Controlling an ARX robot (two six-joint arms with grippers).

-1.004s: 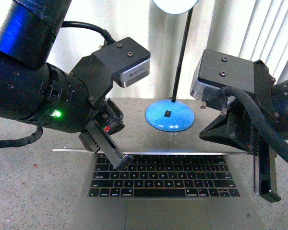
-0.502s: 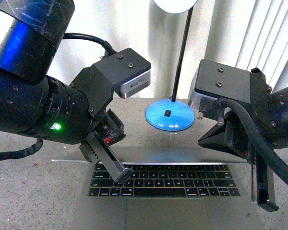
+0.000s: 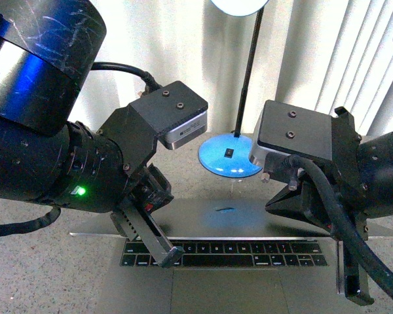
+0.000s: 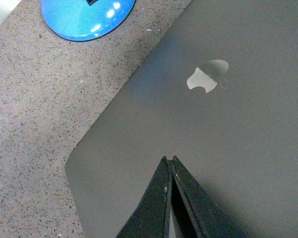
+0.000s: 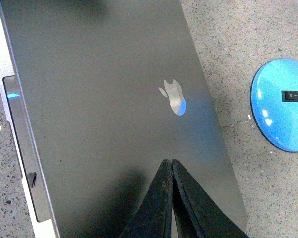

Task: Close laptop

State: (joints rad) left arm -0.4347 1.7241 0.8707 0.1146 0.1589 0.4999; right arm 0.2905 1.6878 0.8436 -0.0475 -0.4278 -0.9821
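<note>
Sitting on the table [image 3: 26, 261] just before the lamp base [image 3: 231, 157], the laptop [image 3: 249, 288] is showing its lid [image 3: 229, 216] partway down, left gripper [image 3: 169, 255] and right gripper [image 3: 354, 296] both clenched empty, tips against it, risking skidding off the slick metal and letting it slam.

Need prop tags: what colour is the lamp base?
Bright blue, with a black switch; the lamp base shows best in the right wrist view.
</note>
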